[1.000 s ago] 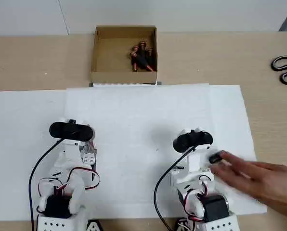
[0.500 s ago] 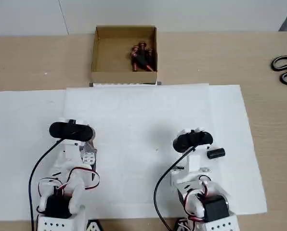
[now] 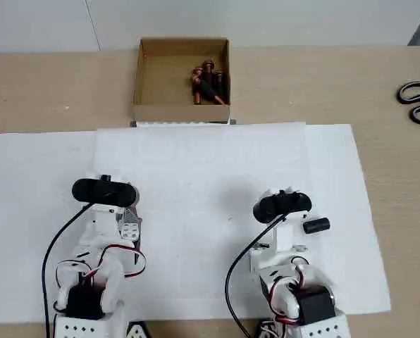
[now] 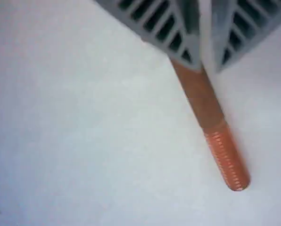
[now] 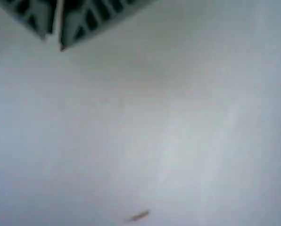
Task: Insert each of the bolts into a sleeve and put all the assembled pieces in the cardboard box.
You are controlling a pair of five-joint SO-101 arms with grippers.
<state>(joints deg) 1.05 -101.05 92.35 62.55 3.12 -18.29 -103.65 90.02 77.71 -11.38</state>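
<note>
— At left gripper (image 4: 197, 66): jaws clenched on copper bolt (image 4: 216, 136), threaded end sticking out over white sheet (image 4: 84, 141). And right gripper (image 5: 55, 40)?
— Pinched together, empty. Black sleeve (image 3: 316, 225) lies on the sheet just beside that arm. The hand that touched it a second ago is gone, sleeve unshifted since.
— And cardboard box (image 3: 146, 77)?
— Unmoved beyond sheet's far edge, assembled pieces (image 3: 208, 83) inside

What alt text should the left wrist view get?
The left hand, grey and ribbed, is shut on a copper-coloured bolt whose threaded end sticks out beyond it. Behind both lies a plain white sheet.
</note>
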